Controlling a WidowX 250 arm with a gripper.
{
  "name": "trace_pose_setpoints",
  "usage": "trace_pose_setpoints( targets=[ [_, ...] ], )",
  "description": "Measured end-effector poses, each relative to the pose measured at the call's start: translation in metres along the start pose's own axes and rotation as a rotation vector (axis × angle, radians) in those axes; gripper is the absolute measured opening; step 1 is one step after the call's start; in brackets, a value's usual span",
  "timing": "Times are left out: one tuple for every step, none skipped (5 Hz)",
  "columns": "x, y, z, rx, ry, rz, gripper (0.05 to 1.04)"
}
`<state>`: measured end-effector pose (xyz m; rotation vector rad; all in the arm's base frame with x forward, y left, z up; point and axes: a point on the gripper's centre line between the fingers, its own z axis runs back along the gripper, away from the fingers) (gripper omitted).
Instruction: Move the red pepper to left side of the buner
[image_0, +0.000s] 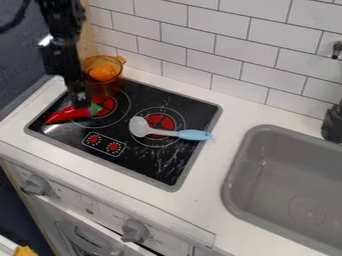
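The black gripper (79, 101) hangs down over the left part of the stove, its lower end right at the pepper's upper edge near the stem. Whether it touches or holds the pepper I cannot tell. The red pepper (64, 115) lies across the stove's left side, its tip to the left and its green stem end over the edge of the left burner (105, 105).
An amber pot (102, 89) with an orange item (103, 72) stands at the stove's back left, close beside the gripper. A white spoon (152, 131) with a blue handle lies across the right burner. The grey sink (248, 145) is at right.
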<state>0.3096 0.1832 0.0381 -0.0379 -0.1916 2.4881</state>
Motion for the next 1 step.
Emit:
trace_pose_setpoints(
  targets=[
    [-0.0084,-0.0052,0.0238,-0.015,0.069,0.013,1.001]
  ],
)
